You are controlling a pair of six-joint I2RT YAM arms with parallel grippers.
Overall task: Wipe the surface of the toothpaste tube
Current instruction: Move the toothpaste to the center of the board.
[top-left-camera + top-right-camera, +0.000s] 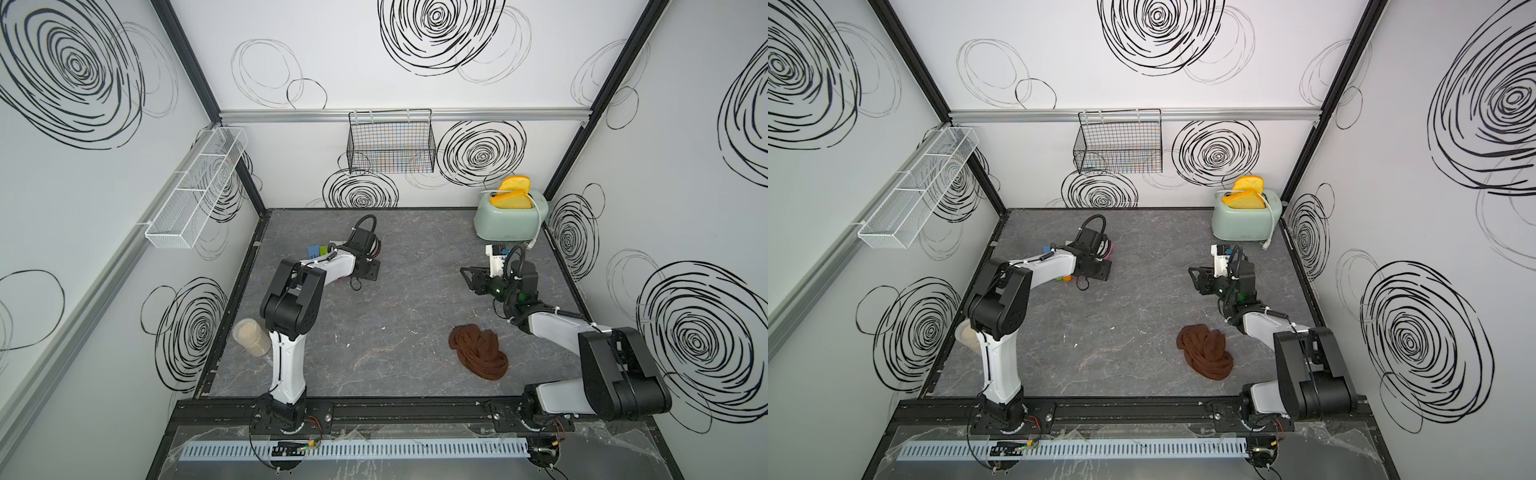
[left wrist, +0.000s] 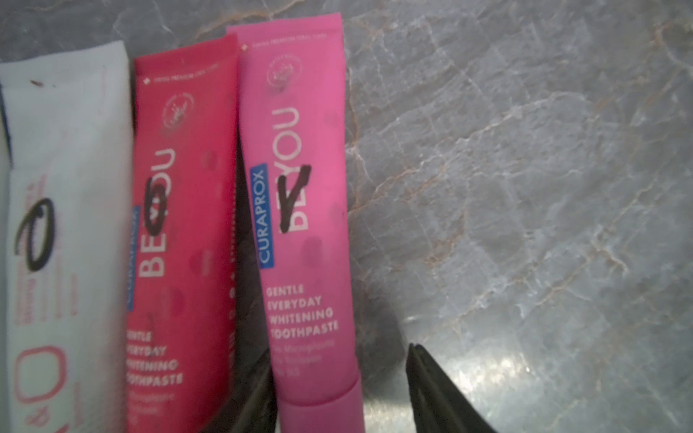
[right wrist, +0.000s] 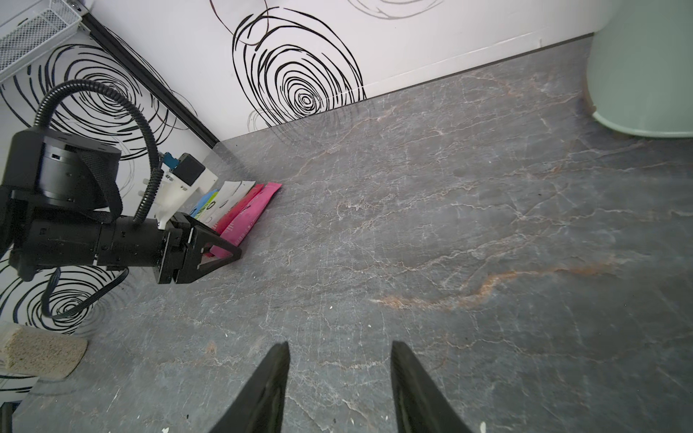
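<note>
Several toothpaste tubes lie side by side on the grey table. In the left wrist view the pink tube is outermost, with a red tube and a white tube beside it; each bears a black marker scribble. My left gripper is open astride the pink tube's cap end. One finger touches the tube and the other stands apart from it. The right wrist view shows the left gripper low at the pink tube. My right gripper hovers open and empty over bare table.
A crumpled brown cloth lies at the front right, below the right arm. A mint toaster with toast stands at the back right. A jar sits at the left edge. A black wire basket and a white one hang on the walls.
</note>
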